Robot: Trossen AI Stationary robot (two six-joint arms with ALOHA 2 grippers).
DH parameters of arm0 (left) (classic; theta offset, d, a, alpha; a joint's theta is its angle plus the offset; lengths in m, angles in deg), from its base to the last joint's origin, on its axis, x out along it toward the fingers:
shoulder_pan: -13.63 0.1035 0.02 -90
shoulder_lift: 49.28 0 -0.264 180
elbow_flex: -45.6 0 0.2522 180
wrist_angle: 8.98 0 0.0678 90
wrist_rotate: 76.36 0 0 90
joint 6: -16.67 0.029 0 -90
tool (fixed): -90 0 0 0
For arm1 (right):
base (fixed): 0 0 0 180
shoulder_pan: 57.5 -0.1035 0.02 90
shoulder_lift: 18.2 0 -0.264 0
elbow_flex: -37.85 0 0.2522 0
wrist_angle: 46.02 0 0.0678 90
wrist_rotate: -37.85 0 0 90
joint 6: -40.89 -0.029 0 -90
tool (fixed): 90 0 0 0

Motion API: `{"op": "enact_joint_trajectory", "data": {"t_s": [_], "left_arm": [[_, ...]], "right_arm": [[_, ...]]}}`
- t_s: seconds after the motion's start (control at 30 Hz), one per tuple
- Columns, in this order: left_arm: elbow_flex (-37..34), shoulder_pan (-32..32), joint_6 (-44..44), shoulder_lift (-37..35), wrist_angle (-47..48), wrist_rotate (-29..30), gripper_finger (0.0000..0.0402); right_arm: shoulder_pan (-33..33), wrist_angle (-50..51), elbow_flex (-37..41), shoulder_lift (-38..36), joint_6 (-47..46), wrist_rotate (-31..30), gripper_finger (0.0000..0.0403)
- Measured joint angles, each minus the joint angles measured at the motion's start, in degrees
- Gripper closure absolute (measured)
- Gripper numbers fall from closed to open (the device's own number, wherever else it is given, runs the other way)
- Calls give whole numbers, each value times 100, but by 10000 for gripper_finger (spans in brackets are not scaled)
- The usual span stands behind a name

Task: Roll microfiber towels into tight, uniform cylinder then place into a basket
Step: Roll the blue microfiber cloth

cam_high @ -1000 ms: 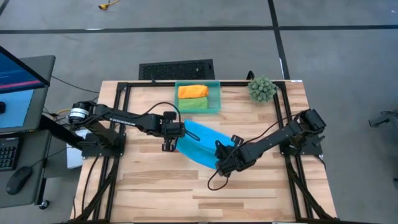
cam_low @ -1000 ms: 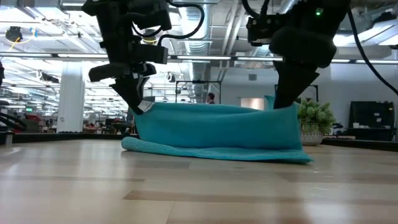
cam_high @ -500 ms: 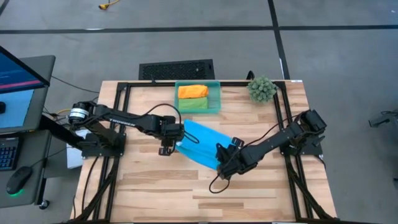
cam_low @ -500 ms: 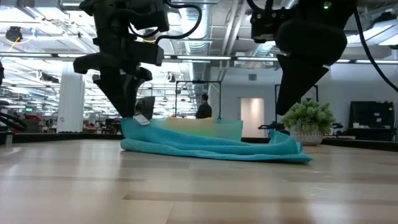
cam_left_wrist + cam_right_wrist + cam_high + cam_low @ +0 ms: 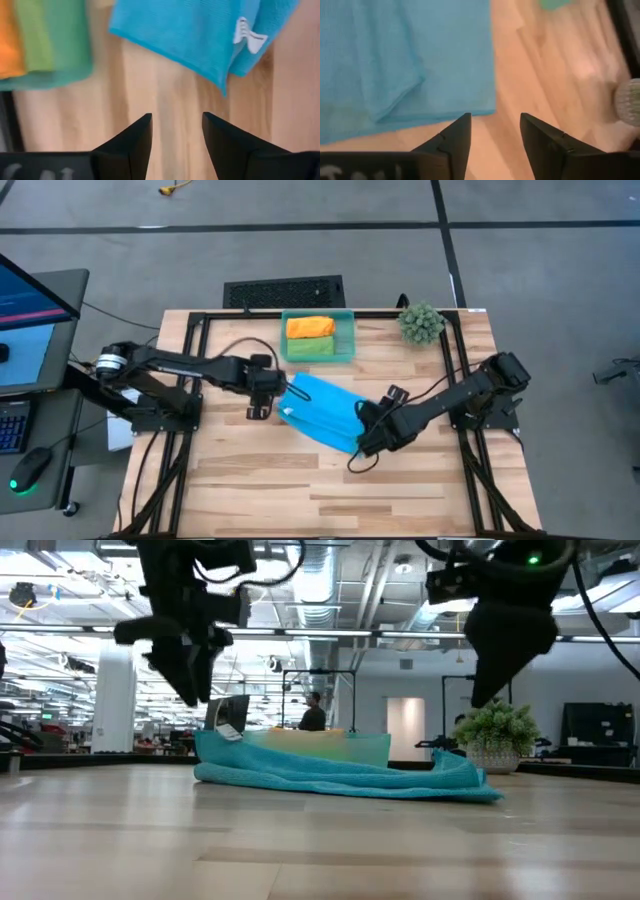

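Sky-blue microfiber towel point(image 5: 322, 410) lies folded, not rolled, flat on the wooden bench point(image 5: 240, 490), between both pincers. Left pincer point(image 5: 262, 392) released, raised just beside its tagged end; right pincer point(image 5: 371, 430) released, raised beside the opposite end. Risk: loose fold slumps open; uneven regrasp gives a crooked roll. Translucent teal basket point(image 5: 348, 335), beyond the towel from both, already holds orange and green rolls.

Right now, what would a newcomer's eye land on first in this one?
The sky blue towel lying loosely folded mid-table, with the left pincer and right pincer open and lifted clear at its two ends. Behind it, the teal basket at the table's far edge already holds an orange towel and a green towel.
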State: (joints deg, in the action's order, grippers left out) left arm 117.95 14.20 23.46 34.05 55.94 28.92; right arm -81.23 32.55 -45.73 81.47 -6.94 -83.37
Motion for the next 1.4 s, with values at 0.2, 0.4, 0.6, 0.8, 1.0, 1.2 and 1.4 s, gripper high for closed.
{"op": "enact_joint_trajectory", "data": {"t_s": [0.2,0.4,0.6,0.8,1.0,1.2,1.4], "left_arm": [[1,648,56,-850,-70,-192,235],[-381,1576,160,-1261,-1351,-1396,235],[-1228,2307,-178,-1238,-2586,-2824,235],[-1958,2757,-814,-1150,-3939,-3831,235],[-2575,2886,-1445,-1082,-4741,-4090,235],[-2770,2885,-1607,-912,-5120,-4132,235],[-2937,2933,-1672,-820,-5227,-4449,235]], "right_arm": [[209,939,41,-439,-55,-207,230],[332,435,539,-972,-63,-227,240],[310,-1038,1541,-1466,-297,-182,255],[272,-1768,2183,-2003,-909,-171,263],[101,-3310,2913,-2330,-1831,-158,262],[-105,-4933,3515,-2360,-2591,-173,263],[-295,-5975,4064,-2311,-3508,-224,264]]}}
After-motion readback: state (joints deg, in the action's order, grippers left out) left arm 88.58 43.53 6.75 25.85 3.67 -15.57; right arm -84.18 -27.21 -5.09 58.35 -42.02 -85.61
